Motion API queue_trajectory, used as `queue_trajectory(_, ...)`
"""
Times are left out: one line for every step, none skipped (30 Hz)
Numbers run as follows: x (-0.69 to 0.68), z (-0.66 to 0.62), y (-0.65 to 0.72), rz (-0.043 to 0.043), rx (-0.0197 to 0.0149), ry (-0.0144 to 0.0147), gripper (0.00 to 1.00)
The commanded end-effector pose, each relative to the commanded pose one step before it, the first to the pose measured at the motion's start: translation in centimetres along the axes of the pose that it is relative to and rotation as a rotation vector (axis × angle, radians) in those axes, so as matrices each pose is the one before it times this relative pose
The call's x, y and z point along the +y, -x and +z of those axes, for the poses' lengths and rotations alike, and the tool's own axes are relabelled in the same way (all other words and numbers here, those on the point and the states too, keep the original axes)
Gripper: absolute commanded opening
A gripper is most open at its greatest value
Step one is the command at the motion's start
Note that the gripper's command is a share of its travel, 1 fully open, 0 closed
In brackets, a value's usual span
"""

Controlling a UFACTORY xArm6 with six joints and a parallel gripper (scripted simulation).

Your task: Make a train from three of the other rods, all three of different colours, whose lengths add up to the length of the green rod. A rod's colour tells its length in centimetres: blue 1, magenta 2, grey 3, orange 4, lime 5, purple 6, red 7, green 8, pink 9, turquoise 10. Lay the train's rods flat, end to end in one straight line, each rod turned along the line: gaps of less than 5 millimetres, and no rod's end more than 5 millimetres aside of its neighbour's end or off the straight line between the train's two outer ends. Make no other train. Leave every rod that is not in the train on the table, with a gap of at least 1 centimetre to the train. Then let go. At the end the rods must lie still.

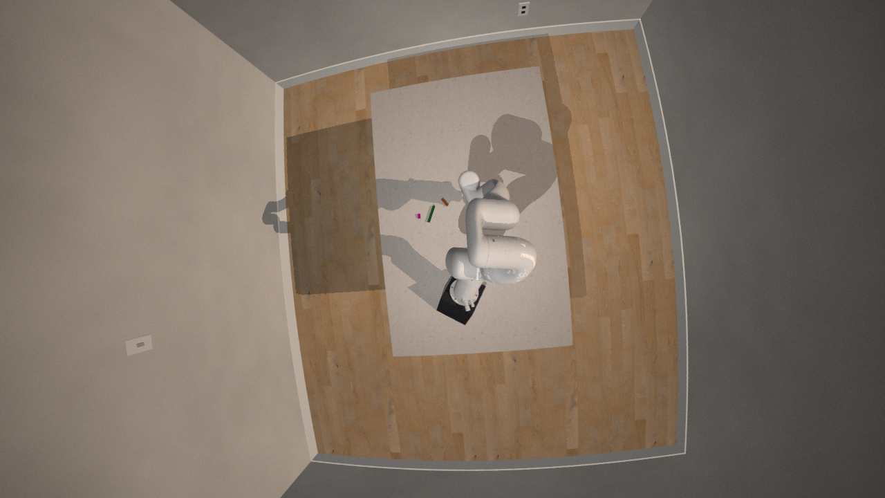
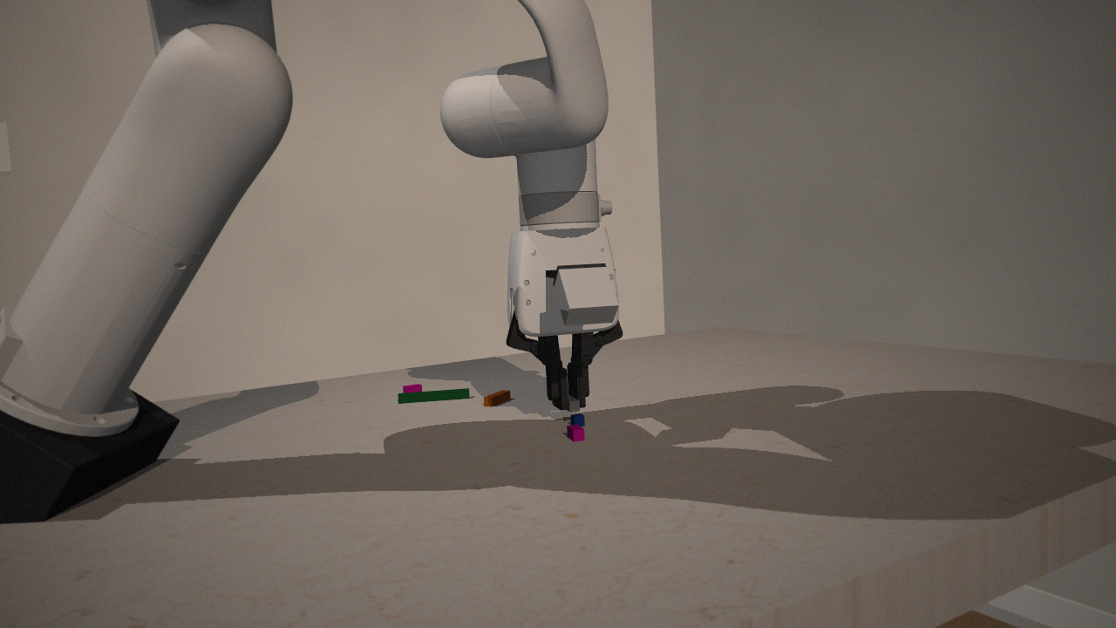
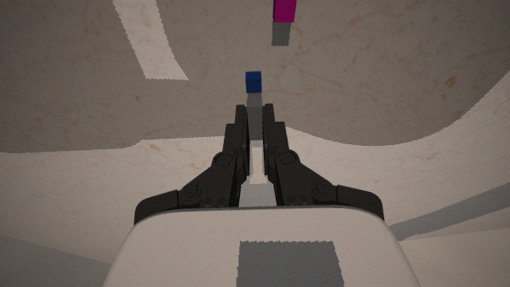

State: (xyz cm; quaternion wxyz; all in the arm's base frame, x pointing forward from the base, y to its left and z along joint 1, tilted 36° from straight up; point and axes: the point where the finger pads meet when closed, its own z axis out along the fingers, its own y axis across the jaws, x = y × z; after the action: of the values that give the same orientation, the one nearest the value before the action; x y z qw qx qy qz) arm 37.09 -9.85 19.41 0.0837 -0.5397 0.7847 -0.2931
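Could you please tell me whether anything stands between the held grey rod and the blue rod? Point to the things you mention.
Nothing visible does: the grey rod [image 2: 574,404] [image 3: 255,123] in the gripper [image 2: 569,399] [image 3: 255,119] faces the blue rod [image 2: 577,419] [image 3: 253,82] directly; one magenta rod [image 2: 575,433] [image 3: 284,11] lies beyond.

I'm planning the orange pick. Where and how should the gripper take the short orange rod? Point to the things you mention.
Probably at mid-length, from above, fingers closing across its long sides: the short orange rod [image 1: 444,201] [image 2: 497,398] lies flat, longer than wide, apart from the long green rod [image 1: 431,213] [image 2: 433,396].
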Motion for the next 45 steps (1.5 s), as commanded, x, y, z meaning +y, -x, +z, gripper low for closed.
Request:
queue_trajectory(-0.121, -0.07, 0.012, 0.00045, -0.00068, -0.0028, 0.04)
queue_trajectory(0.0, 0.001, 0.0, 0.0, 0.0, 0.0, 0.04)
queue_trajectory(0.0, 0.005, 0.0, 0.0, 0.0, 0.0, 0.04)
queue_trajectory(0.0, 0.013, 0.0, 0.0, 0.00001, 0.0, 0.04)
queue_trajectory(0.0, 0.023, 0.0, 0.0, 0.00001, -0.00001, 0.04)
queue_trajectory(0.0, 0.035, 0.0, 0.0, 0.00001, -0.00001, 0.04)
queue_trajectory(0.0, 0.046, 0.0, 0.0, 0.00001, -0.00001, 0.04)
queue_trajectory(0.0, 0.058, 0.0, 0.0, 0.00001, 0.0, 0.04)
queue_trajectory(0.0, 0.069, 0.0, 0.0, 0.0, 0.0, 0.04)
queue_trajectory(0.001, 0.078, 0.0, 0.0, -0.00002, 0.00001, 0.04)
queue_trajectory(0.001, 0.085, 0.0, 0.0, -0.00002, 0.00001, 0.04)
queue_trajectory(-0.001, 0.089, -0.001, 0.0, 0.00004, -0.00002, 0.04)
queue_trajectory(0.0, 0.0, 0.0, 0.0, 0.0, 0.0, 0.04)
queue_trajectory(0.0, 0.0, 0.0, 0.0, 0.0, 0.0, 0.04)
queue_trajectory(0.0, 0.092, 0.0, 0.0, 0.00001, -0.00001, 0.04)
queue_trajectory(0.0, 0.092, 0.0, 0.0, -0.00002, 0.00001, 0.04)
queue_trajectory(0.001, 0.089, 0.001, 0.0, -0.00004, 0.00002, 0.04)
queue_trajectory(-0.001, 0.083, -0.001, 0.0, 0.00003, -0.00002, 0.04)
queue_trajectory(-0.001, 0.076, 0.0, 0.0, 0.00002, -0.00001, 0.04)
queue_trajectory(0.0, 0.067, 0.0, 0.0, 0.0, 0.0, 0.04)
queue_trajectory(0.0, 0.057, 0.0, 0.0, -0.00001, 0.00001, 0.04)
queue_trajectory(0.0, 0.045, 0.0, 0.0, -0.00001, 0.00001, 0.04)
queue_trajectory(0.0, 0.034, 0.0, 0.0, -0.00002, 0.00001, 0.04)
queue_trajectory(0.0, 0.023, 0.0, 0.0, -0.00001, 0.00001, 0.04)
queue_trajectory(0.0, 0.013, 0.0, 0.0, -0.00001, 0.0, 0.04)
queue_trajectory(0.0, 0.005, 0.0, 0.0, 0.0, 0.0, 0.04)
queue_trajectory(0.0, 0.001, 0.0, 0.0, 0.0, 0.0, 0.04)
queue_trajectory(0.0, 0.0, 0.0, 0.0, 0.0, 0.0, 0.04)
queue_trajectory(0.0, 0.0, 0.0, 0.0, 0.0, 0.0, 0.04)
queue_trajectory(0.0, 0.0, 0.0, 0.0, 0.0, 0.0, 0.04)
queue_trajectory(0.0, 0.0, 0.0, 0.0, 0.0, 0.0, 0.04)
queue_trajectory(0.0, 0.0, 0.0, 0.0, 0.0, 0.0, 0.04)
queue_trajectory(0.0, 0.0, 0.0, 0.0, 0.0, 0.0, 0.04)
queue_trajectory(0.0, 0.0, 0.0, 0.0, 0.0, 0.0, 0.04)
queue_trajectory(0.0, 0.0, 0.0, 0.0, 0.0, 0.0, 0.04)
queue_trajectory(0.0, 0.0, 0.0, 0.0, 0.0, 0.0, 0.04)
queue_trajectory(0.0, 0.0, 0.0, 0.0, 0.0, 0.0, 0.04)
queue_trajectory(0.0, 0.0, 0.0, 0.0, 0.0, 0.0, 0.04)
queue_trajectory(0.0, 0.0, 0.0, 0.0, 0.0, 0.0, 0.04)
queue_trajectory(0.0, 0.0, 0.0, 0.0, 0.0, 0.0, 0.04)
queue_trajectory(0.0, 0.0, 0.0, 0.0, 0.0, 0.0, 0.04)
queue_trajectory(0.0, 0.0, 0.0, 0.0, 0.0, 0.0, 0.04)
queue_trajectory(0.0, 0.0, 0.0, 0.0, 0.0, 0.0, 0.04)
queue_trajectory(0.0, 0.0, 0.0, 0.0, 0.0, 0.0, 0.04)
queue_trajectory(0.0, 0.0, 0.0, 0.0, 0.0, 0.0, 0.04)
